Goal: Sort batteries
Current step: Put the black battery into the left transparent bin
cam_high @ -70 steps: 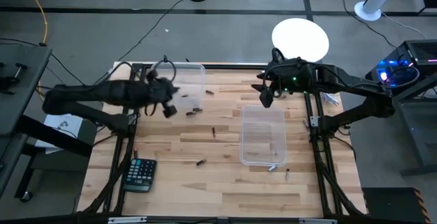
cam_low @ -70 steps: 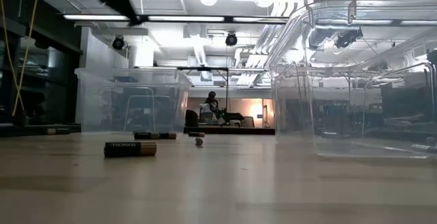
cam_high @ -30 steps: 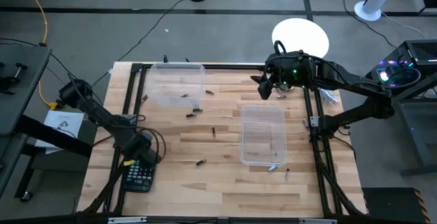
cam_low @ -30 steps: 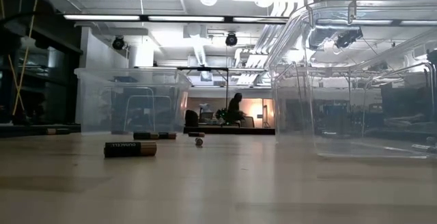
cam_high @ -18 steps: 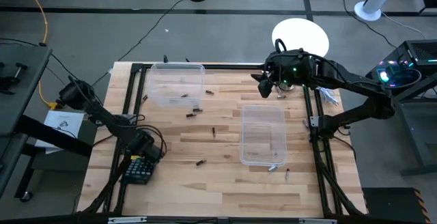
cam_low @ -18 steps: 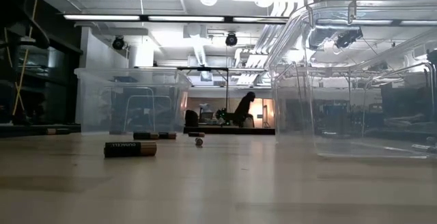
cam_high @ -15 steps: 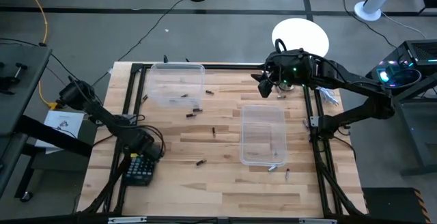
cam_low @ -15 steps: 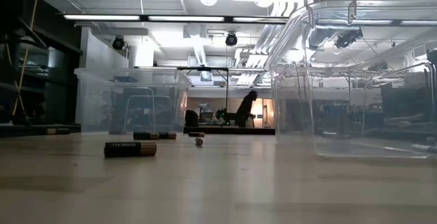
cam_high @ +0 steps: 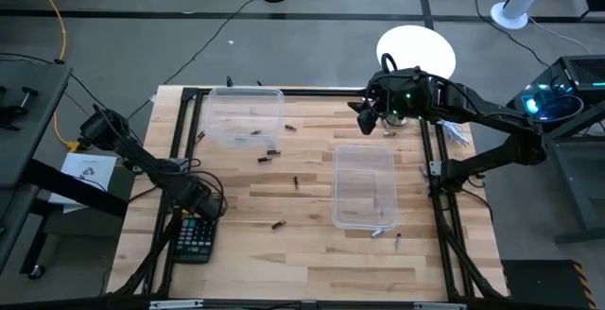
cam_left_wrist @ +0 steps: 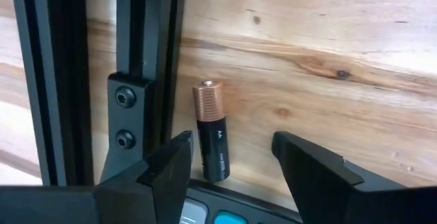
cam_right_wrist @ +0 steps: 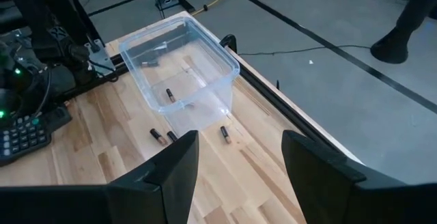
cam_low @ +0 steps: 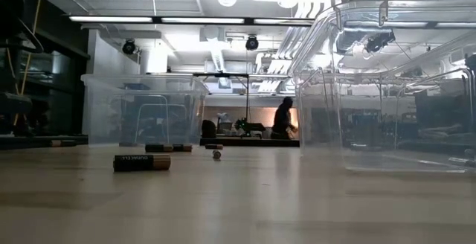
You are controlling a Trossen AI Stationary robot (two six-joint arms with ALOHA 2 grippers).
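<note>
Left end effector point(cam_left_wrist: 229, 166): spread, low over a battery point(cam_left_wrist: 211, 128) lying by the table's black frame rail point(cam_left_wrist: 147, 46), its end at the calculator point(cam_high: 193, 238)
Grip: close across the middle
Edges: rail crowds one finger
Right end effector point(cam_high: 367, 124): spread, waiting near the far edge
Room: open table point(cam_high: 302, 206) toward the bins

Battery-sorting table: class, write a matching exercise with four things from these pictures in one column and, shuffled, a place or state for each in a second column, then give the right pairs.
Things:
1. left claw
2. right claw
3. calculator
4. copper-topped battery

Places or states:
A. lies flat on the wood beside the black frame rail
B. open, near the table's far edge by the right-hand bin
C. on the table's near-left corner
D. open, low over the battery by the calculator

Pairs: 1-D, 2-B, 3-C, 4-A
</note>
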